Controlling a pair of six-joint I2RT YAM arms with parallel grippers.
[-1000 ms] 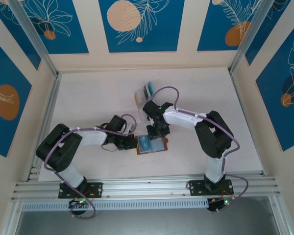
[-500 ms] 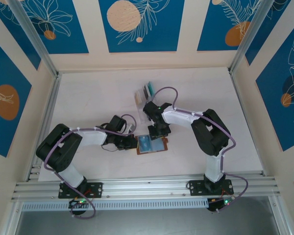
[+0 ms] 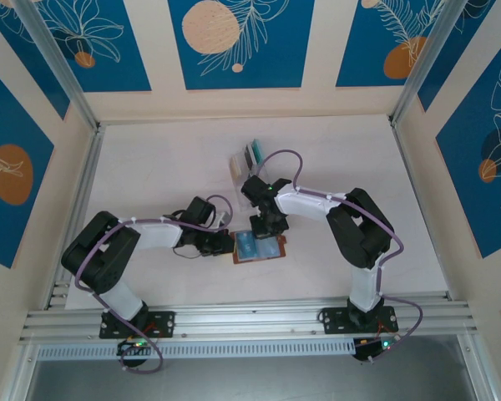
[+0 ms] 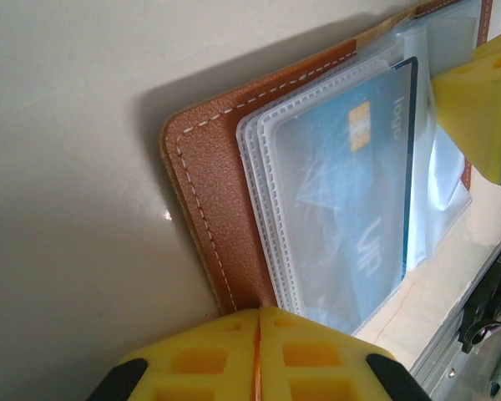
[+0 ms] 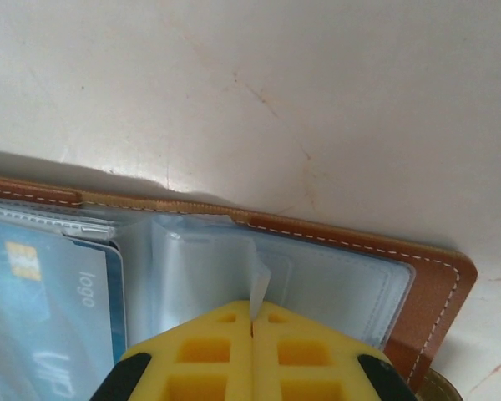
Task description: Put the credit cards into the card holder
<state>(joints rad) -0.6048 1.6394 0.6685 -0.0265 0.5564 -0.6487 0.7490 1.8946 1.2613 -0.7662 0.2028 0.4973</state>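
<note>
Table bears the open brown card holder near its front middle. The left gripper pinches its leather edge tight; the right gripper clamps a clear inner sleeve. A blue credit card sits pocketed inside.

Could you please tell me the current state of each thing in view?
card holder: open, lying flat.
blue card: inside one of its pockets.
clear sleeve: edge pinched up.
left gripper: shut on the card holder's cover.
right gripper: shut on the clear sleeve.
rack: cards standing in it.
</note>
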